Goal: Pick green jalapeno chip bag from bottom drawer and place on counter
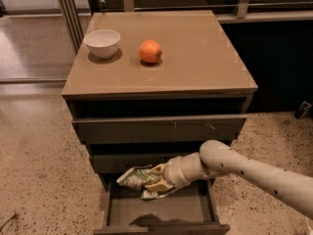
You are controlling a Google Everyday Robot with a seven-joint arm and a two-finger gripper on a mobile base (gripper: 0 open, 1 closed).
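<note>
Bottom drawer (161,212) stands pulled open at the near edge, with a dark shadow on its floor under the bag. Bag (133,178), green and crinkled, hangs above the drawer's far left part, just below the drawer front above it. Gripper (157,180) is clamped on the bag's right end, reaching in from the right. Arm (254,173) runs off to the near right. Two upper drawers (159,129) sit slightly out. Counter (195,58) on top holds a white bowl (102,43) at far left. Orange (150,51) is near the bowl's right, not touching.
</note>
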